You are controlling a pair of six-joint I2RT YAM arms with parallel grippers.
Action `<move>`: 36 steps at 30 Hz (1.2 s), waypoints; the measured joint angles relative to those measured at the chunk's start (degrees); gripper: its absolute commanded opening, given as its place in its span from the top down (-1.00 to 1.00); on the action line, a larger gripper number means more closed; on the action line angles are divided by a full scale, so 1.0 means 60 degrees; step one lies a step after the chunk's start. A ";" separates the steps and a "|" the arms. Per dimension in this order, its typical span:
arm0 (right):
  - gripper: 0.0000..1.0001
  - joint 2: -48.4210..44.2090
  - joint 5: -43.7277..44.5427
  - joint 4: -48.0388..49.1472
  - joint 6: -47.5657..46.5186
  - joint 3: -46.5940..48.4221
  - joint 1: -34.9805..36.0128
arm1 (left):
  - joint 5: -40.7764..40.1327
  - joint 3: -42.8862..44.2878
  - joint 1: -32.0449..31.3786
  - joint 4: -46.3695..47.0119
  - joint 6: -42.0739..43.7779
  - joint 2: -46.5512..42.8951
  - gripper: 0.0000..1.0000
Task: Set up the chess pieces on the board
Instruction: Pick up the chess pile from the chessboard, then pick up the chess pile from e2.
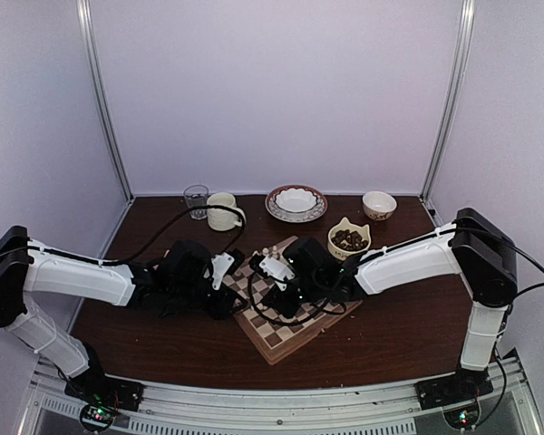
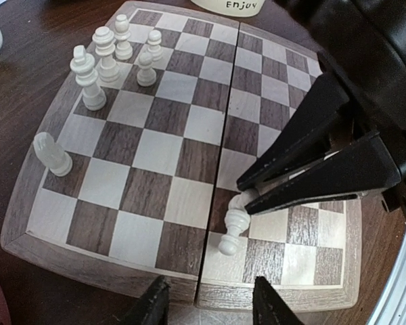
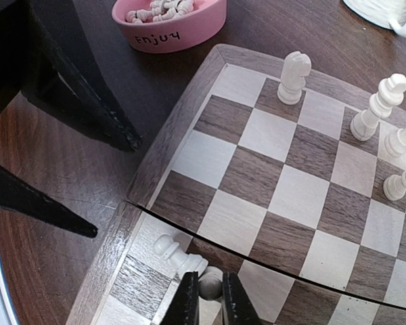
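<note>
The board [image 2: 155, 145] lies in the middle of the table, also the board [image 1: 295, 335] in the top view. Several pale chess pieces [image 2: 108, 57] stand in its far left corner, and a knight [image 2: 52, 154] stands alone on the left edge. My right gripper [image 3: 210, 301] is shut on the base of a pale pawn [image 3: 178, 252] that lies tilted on a near-edge square. In the left wrist view the same pawn [image 2: 234, 222] points its head toward the rim. My left gripper [image 2: 210, 306] hovers open just off that rim, holding nothing.
A pink bowl [image 3: 169, 24] marked "Enjoy" holds more pale pieces beside the board. At the back of the table stand a glass [image 1: 197, 201], a mug [image 1: 223, 211], a plate with a white bowl [image 1: 296, 203] and a small bowl [image 1: 379, 205].
</note>
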 measured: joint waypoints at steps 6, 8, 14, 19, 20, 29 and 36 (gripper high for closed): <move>0.86 -0.0015 0.0000 0.0000 0.0033 -0.0004 0.0004 | 0.0368 -0.0040 0.0000 0.0131 0.0076 -0.0076 0.06; 0.87 -0.0055 0.0000 0.0011 0.0098 -0.0036 0.0004 | 0.0481 -0.0149 0.0000 0.0277 0.0113 -0.0211 0.06; 0.88 -0.0415 -0.0022 0.0240 0.0361 -0.0288 0.0004 | 0.0670 -0.0335 0.0000 0.0528 0.0193 -0.0514 0.07; 0.89 -0.0616 -0.0131 0.0448 0.0579 -0.0382 0.0000 | 0.0805 -0.0346 0.0000 0.0652 0.0229 -0.0546 0.13; 0.89 -0.0656 -0.0168 0.0474 0.0634 -0.0408 0.0004 | 0.0823 -0.0346 0.0000 0.0659 0.0233 -0.0546 0.14; 0.88 -0.0976 -0.0605 0.0860 0.0962 -0.0601 0.0000 | 0.0962 -0.0346 0.0000 0.0714 0.0259 -0.0546 0.30; 0.88 -0.0994 -0.1002 0.1093 0.1035 -0.0703 0.0000 | 0.1180 -0.0342 0.0000 0.0718 0.0262 -0.0499 0.38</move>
